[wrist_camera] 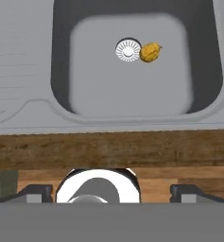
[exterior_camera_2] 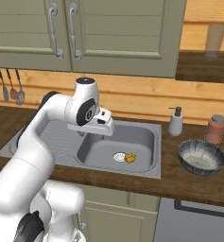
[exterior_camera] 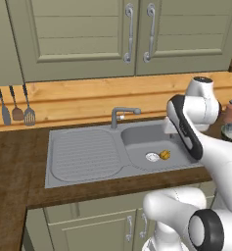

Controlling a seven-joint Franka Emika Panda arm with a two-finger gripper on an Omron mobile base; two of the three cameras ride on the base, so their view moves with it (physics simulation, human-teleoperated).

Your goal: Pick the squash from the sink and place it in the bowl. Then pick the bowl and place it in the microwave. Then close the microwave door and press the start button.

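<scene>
The small yellow-orange squash (wrist_camera: 150, 52) lies on the floor of the grey sink (wrist_camera: 132, 94), touching the right side of the round drain (wrist_camera: 127, 49). From the base it shows in the basin (exterior_camera: 165, 155) (exterior_camera_2: 130, 158). My gripper (wrist_camera: 111, 194) hangs high above the basin's near side, open wide and holding nothing, well apart from the squash. The dark patterned bowl (exterior_camera_2: 202, 158) stands upright on the wooden counter right of the sink (exterior_camera_2: 146, 137), its speckled inside bare. The microwave and its door are out of view.
A grey faucet (exterior_camera: 122, 115) rises behind the basin, with the ribbed drainboard (exterior_camera: 83, 152) to its left. A soap dispenser (exterior_camera_2: 176, 122) and a brown jar (exterior_camera_2: 215, 128) stand behind the bowl. Utensils (exterior_camera: 17, 105) hang on the wall at left.
</scene>
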